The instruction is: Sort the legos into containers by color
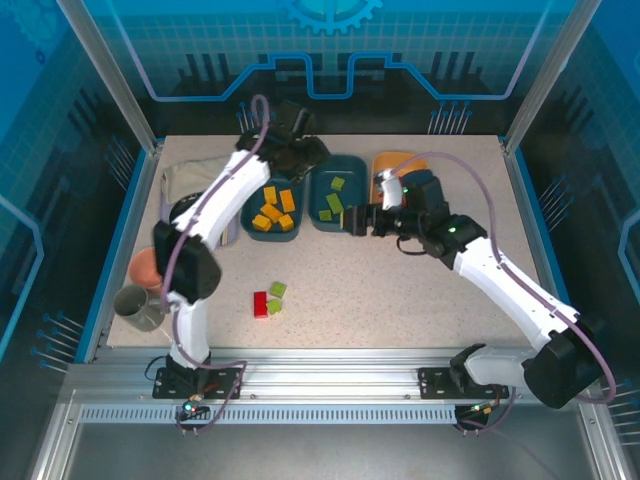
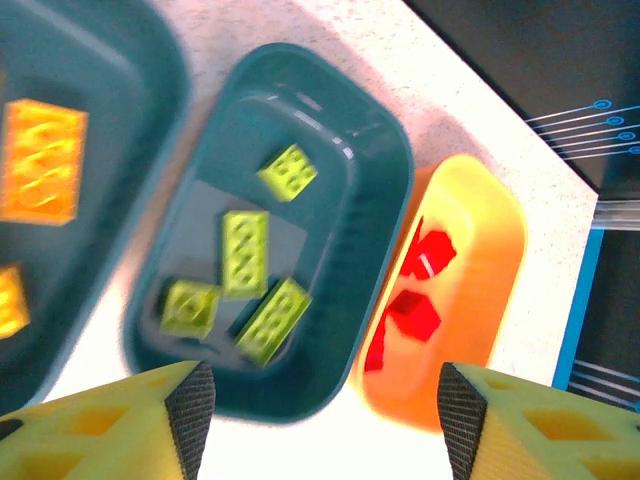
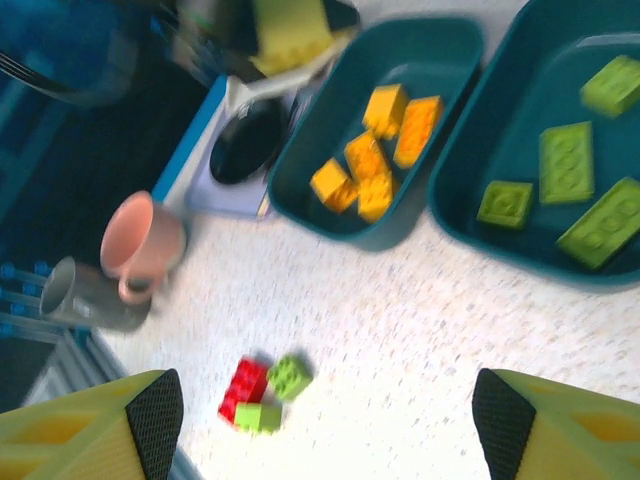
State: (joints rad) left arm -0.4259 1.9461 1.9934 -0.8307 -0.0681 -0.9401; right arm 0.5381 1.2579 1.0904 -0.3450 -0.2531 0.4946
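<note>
Three tubs stand in a row at the back. The left teal tub (image 1: 272, 237) holds orange-yellow bricks (image 3: 375, 150). The middle teal tub (image 1: 316, 205) holds several light green bricks (image 2: 245, 255). The light orange tub (image 2: 480, 260) holds red bricks (image 2: 415, 310) and is partly covered by my right arm in the top view. A red brick (image 1: 260, 304) and two green bricks (image 1: 278, 289) lie loose in a cluster on the table. My left gripper (image 2: 325, 410) hangs open above the tubs' back edge. My right gripper (image 3: 325, 420) is open, high over the table at the right end of the green tub.
At the left edge are a pink cup (image 1: 147, 266), a grey cup (image 1: 140, 308), a black round dish (image 1: 185, 208) and a folded cloth (image 1: 190, 180). Bare tabletop lies between the loose bricks and the tubs, and to the front right.
</note>
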